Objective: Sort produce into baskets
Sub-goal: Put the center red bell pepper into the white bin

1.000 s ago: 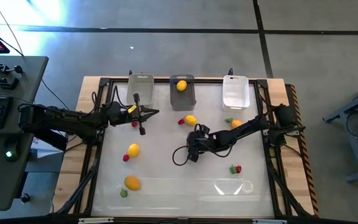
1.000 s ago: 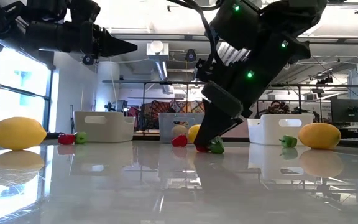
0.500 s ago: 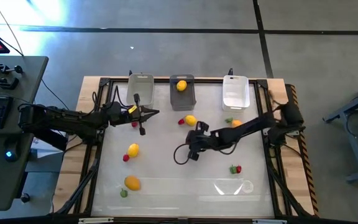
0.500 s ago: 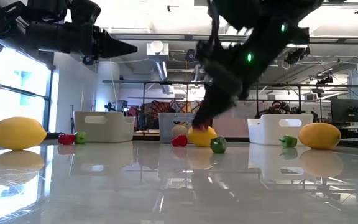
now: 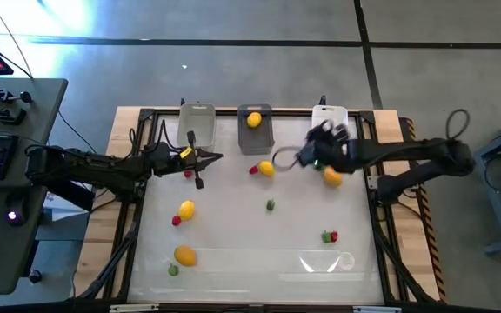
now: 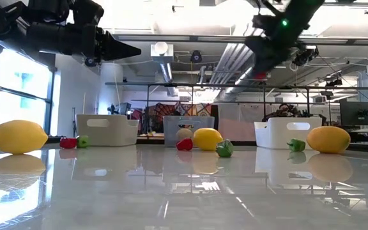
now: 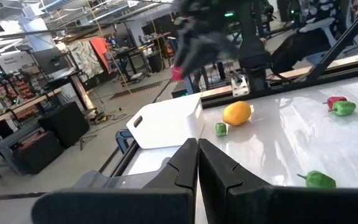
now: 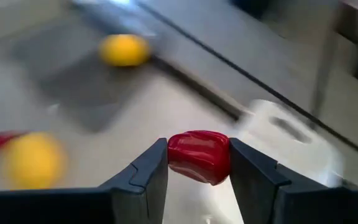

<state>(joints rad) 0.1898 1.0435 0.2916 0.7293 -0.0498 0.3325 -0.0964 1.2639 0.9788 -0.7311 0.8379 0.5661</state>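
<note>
Red pepper (image 8: 199,155) is pinched between the fingers of the right gripper (image 5: 320,146), raised above the table just beside the white basket (image 5: 330,127); grey basket (image 5: 255,124) holds a lemon (image 5: 254,120); left gripper (image 5: 217,157), fingers pressed together, hovers near the clear basket (image 5: 197,122).

Two dark jointed arms, black looping cables, green indicator lights, wedge-shaped dark fingers (image 8: 148,174)
</note>
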